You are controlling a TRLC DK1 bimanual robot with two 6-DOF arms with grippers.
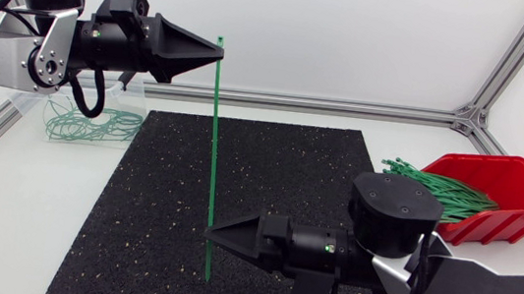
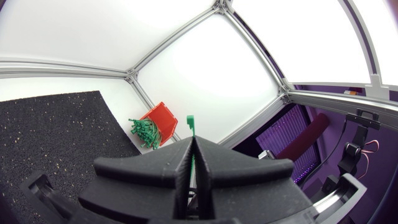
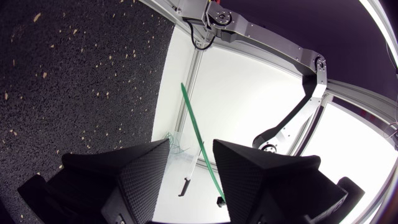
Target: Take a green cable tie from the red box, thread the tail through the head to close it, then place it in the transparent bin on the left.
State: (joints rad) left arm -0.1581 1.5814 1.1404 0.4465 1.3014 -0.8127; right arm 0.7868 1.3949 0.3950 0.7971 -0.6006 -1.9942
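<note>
A long green cable tie (image 1: 214,151) hangs upright over the black mat. My left gripper (image 1: 221,55) is shut on it just below its head (image 2: 190,121), which sticks out past the fingertips. My right gripper (image 1: 211,230) is low over the mat at the tie's lower part. In the right wrist view the tie (image 3: 198,127) runs between its fingers (image 3: 236,162), which stand apart, so it is open. The red box (image 1: 503,199) at the right holds several green ties (image 1: 440,187). The transparent bin (image 1: 68,110) at the far left holds closed green loops (image 1: 96,126).
The black mat (image 1: 268,177) covers the table's middle. An aluminium frame rail (image 1: 346,107) runs along the back edge and down the left side. The red box (image 2: 163,121) also shows in the left wrist view, beyond the mat.
</note>
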